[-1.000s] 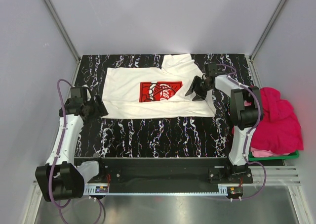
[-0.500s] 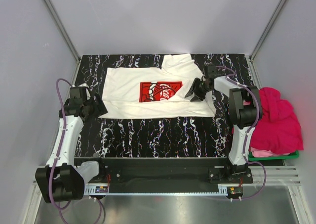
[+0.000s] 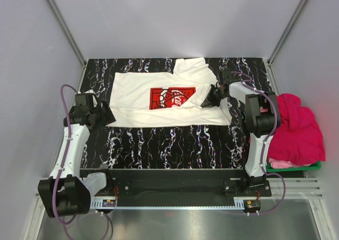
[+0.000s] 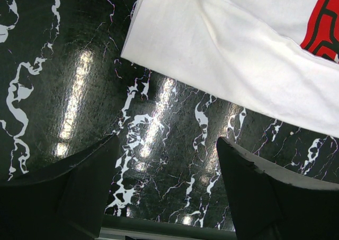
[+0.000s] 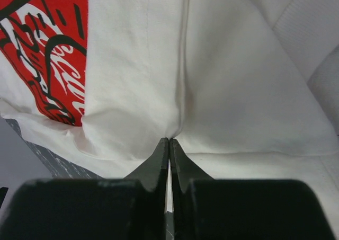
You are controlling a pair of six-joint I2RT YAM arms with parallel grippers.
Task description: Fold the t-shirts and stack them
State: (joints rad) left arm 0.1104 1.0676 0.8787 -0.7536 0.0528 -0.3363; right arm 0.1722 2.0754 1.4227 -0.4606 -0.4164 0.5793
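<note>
White cotton red-print t-shirt (image 3: 159, 99) spread flat, far-centre. Right gripper (image 5: 169, 144) clamped on its right-side fold, likely to fold over. Left gripper (image 4: 167, 140) wide open beside near-left corner, ready to grab. Magenta-pink shirts (image 3: 299, 126) heaped right.

surface: black marbled table (image 3: 159, 144) | on it: white t-shirt (image 3: 137, 99), laid out

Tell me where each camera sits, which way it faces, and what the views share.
Top external: above and behind the bases, looking down on the table, white t-shirt and pink t-shirts; both arms show.
Left wrist: on the left arm, looking down at table and shirt corner; open left gripper frames it.
Right wrist: on the right arm, close on the red print; right gripper pinches cloth.
Shared: all three show the white t-shirt.
</note>
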